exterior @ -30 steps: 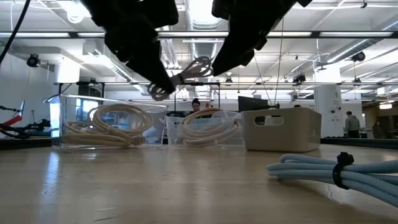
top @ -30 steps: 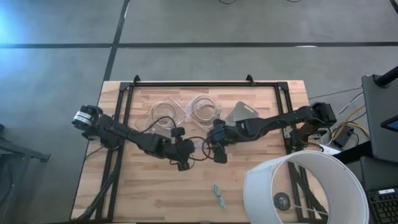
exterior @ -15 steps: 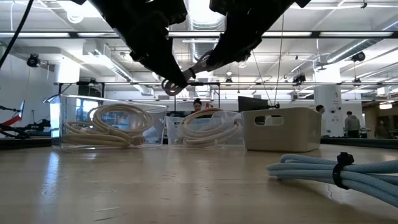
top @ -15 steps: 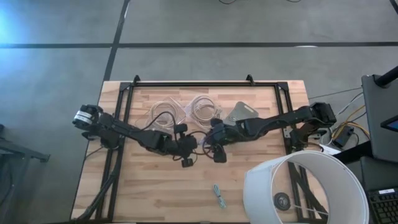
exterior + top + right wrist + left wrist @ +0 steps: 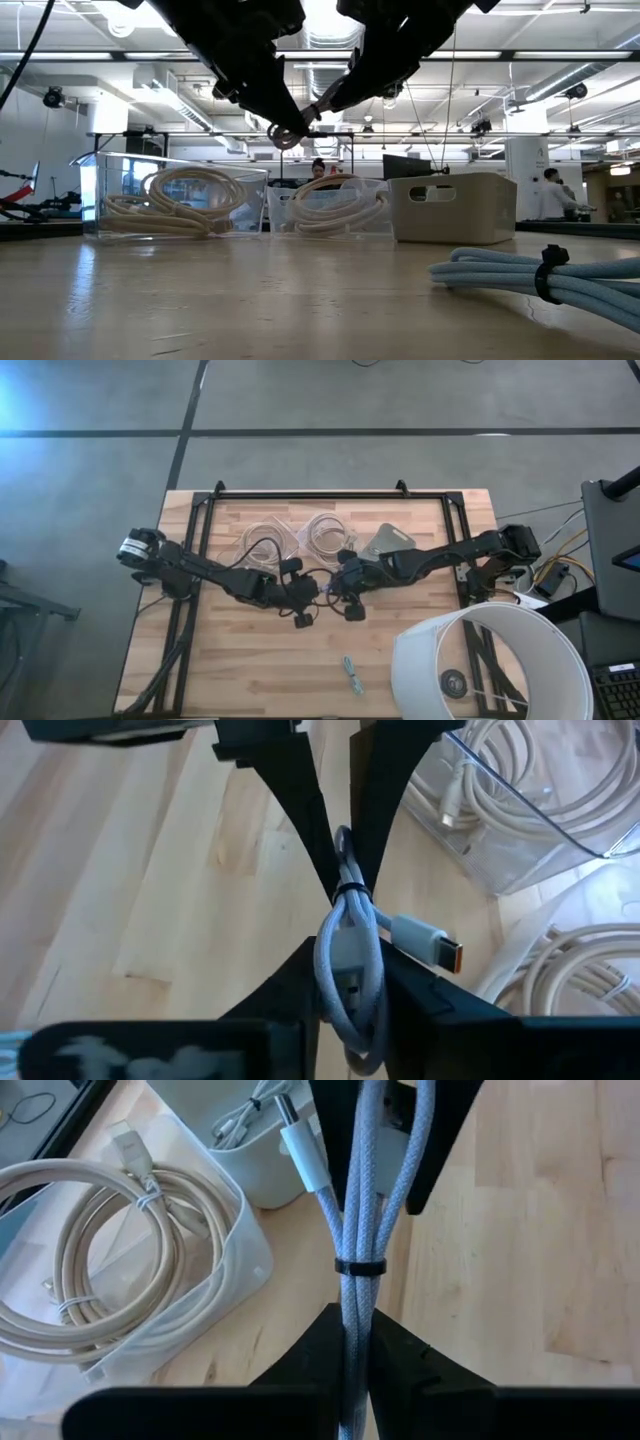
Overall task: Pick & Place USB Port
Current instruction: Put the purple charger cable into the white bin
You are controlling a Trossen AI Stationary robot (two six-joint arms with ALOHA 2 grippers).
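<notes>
Left gripper (image 5: 306,603) and right gripper (image 5: 343,596) are both pinching the bundled cable (image 5: 357,1230) mid-frame above the table (image 5: 420,560): handover underway, placing remaining.

Two clear plastic bins (image 5: 180,205) of coiled beige cables (image 5: 90,1270) sit beside a grey tub (image 5: 452,207), with another tied blue-grey cable bundle (image 5: 545,275) near the table's front.

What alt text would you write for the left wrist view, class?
The left gripper is shut on a bundled blue-grey USB cable, whose far end sits between the right gripper's fingers. Beside it on the wooden table, a clear tray holds coiled beige cables.
</notes>
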